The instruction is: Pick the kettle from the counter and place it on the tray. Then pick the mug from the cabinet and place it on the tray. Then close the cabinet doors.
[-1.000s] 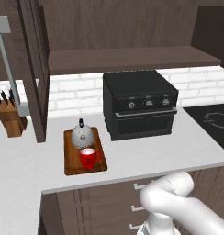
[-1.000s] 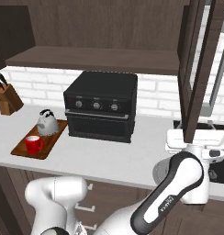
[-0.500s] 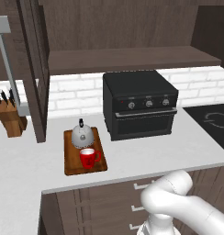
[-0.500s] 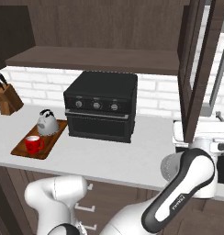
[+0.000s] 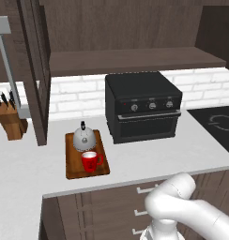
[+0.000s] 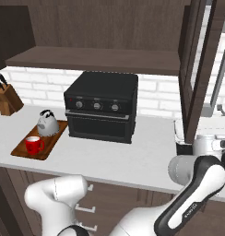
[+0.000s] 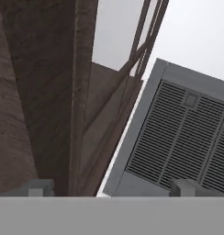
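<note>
Kettle (image 5: 83, 138) and mug (image 5: 90, 161) already on tray (image 5: 73, 169), so claw (image 7: 111, 186) spread wide, empty, beside right cabinet door (image 6: 197, 78) for closing.

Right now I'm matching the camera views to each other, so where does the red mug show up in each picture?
Left base view: the red mug stands on the wooden tray, lower left of centre, in front of the kettle.
Right base view: the mug is at the far left, on the tray's near end.
Hand view: it is not in this picture.
Shared landmark: the black oven, to the right of the tray.
</note>
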### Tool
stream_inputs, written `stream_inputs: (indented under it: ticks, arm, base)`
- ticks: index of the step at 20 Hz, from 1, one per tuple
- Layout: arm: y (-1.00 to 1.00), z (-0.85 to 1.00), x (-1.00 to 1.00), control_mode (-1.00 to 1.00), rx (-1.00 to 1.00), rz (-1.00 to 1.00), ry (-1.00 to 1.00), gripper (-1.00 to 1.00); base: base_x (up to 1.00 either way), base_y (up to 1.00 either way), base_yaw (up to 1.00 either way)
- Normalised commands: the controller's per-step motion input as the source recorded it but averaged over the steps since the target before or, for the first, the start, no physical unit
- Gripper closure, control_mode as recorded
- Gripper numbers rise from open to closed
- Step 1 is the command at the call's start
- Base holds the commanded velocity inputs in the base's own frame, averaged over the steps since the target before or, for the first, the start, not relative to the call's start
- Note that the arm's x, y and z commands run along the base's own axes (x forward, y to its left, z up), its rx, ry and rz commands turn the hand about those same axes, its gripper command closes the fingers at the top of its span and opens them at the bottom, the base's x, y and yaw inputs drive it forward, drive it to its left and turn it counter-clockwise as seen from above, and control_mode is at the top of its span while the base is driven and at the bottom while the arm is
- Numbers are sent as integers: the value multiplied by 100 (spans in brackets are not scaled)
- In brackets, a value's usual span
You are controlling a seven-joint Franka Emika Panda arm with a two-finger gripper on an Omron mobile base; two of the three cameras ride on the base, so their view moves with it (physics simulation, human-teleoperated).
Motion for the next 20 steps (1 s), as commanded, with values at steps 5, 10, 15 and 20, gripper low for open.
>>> stream_inputs:
  ticks: [5,10,15,20]
  arm:
    - [14,29,0,-100,-21,8,-24,-100]
    - [18,31,0,-100,-25,11,-20,-100]
    - [24,33,0,-100,-25,10,-18,-100]
    - [33,32,0,-100,-20,7,-7,-100]
  base:
    - [0,0,0]
    - [0,0,0]
    - [0,0,0]
    - [0,0,0]
